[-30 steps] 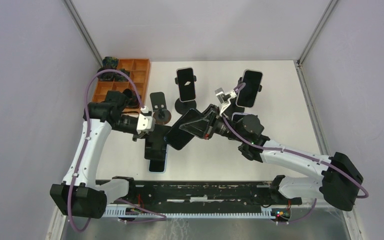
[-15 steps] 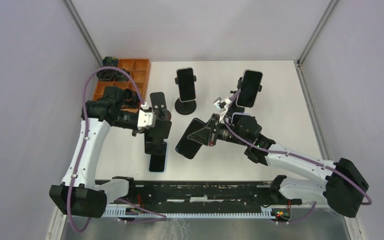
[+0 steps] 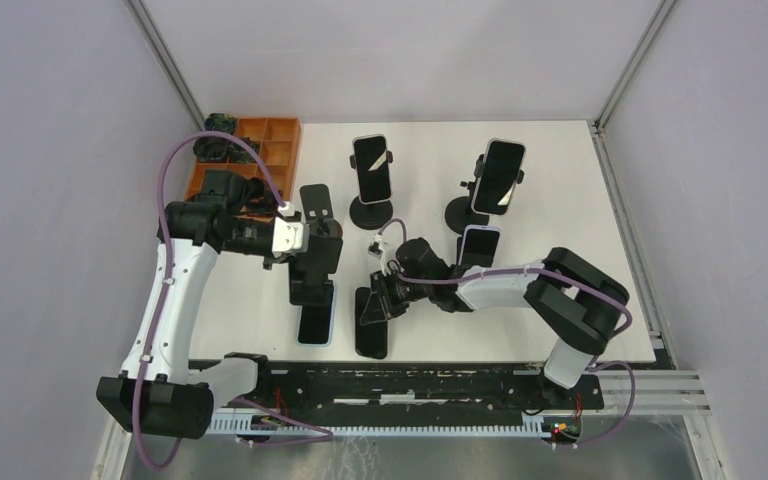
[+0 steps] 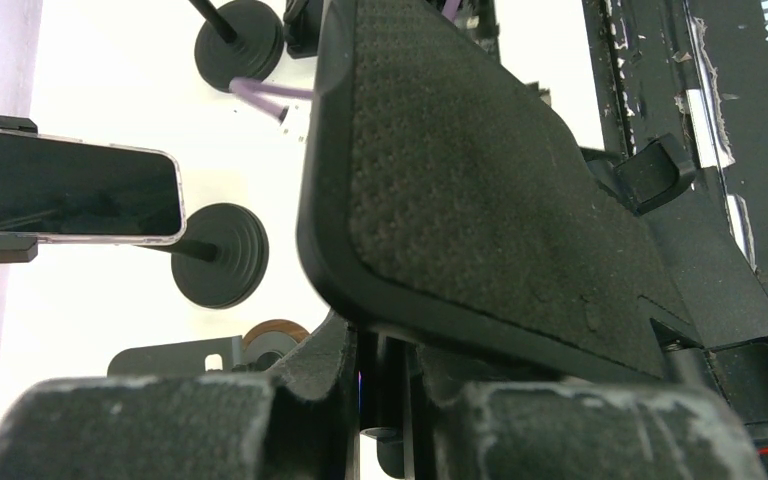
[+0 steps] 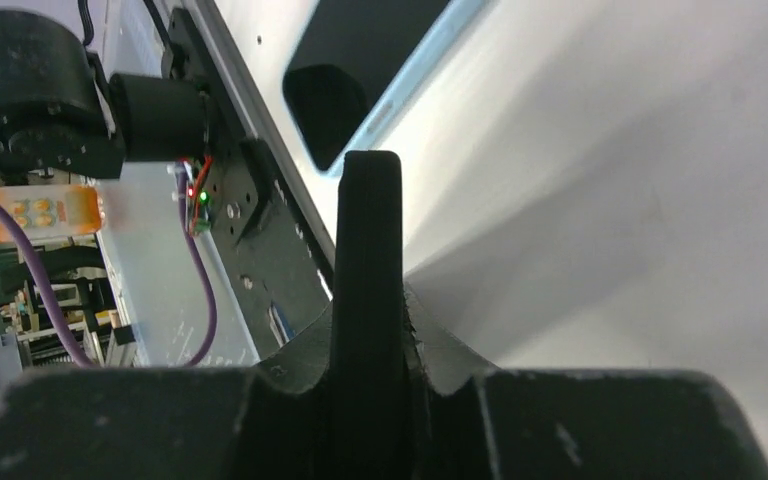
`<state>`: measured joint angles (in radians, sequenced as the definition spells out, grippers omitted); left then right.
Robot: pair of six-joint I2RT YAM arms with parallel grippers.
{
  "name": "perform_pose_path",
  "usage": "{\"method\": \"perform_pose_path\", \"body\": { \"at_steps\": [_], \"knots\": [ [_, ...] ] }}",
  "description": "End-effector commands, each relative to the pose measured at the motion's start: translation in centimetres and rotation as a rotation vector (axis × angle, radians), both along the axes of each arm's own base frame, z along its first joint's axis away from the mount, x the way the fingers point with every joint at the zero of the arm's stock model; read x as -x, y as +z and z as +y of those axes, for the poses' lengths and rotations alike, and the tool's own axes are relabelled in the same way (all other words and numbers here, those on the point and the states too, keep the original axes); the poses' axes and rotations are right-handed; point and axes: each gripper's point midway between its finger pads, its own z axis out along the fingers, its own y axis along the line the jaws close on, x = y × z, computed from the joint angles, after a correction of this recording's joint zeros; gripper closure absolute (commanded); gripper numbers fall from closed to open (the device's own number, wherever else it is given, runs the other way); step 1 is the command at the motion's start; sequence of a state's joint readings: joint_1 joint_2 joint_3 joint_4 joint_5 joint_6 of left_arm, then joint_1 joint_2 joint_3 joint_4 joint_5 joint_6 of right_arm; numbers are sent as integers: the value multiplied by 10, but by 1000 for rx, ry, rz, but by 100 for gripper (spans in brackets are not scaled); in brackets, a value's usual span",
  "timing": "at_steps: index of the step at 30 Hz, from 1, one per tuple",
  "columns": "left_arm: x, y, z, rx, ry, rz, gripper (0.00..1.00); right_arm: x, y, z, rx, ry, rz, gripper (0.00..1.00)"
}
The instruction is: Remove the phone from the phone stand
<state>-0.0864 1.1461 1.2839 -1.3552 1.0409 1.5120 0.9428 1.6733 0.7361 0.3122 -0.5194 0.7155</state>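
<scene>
we are seeing the left pincer clamping a black textured slab, the right pincer pinching a thin black phone edge-on.

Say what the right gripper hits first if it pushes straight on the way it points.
Likely the blue-rimmed phone lying ahead, though the table may come first; depth is unclear.

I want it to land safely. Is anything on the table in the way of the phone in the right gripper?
Nothing visible does. The right gripper holds the phone at a bare patch of table; another phone lies flat to its left, apart.
</scene>
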Motion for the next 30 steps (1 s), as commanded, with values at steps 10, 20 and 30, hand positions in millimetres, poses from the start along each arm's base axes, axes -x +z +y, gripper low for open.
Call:
{"method": "perform_pose_path", "body": {
  "at_steps": [10, 20, 30],
  "knots": [
    [5, 15, -5, 49, -4, -24, 98, -45, 1, 43, -37, -50, -44, 51],
    [4, 15, -7, 61, -13, -20, 98, -72, -9, 3, 177, -201, -188, 2],
    [7, 15, -7, 66, -23, -9, 98, -103, 72, -2, 139, -267, -425, 2]
  ]
}}
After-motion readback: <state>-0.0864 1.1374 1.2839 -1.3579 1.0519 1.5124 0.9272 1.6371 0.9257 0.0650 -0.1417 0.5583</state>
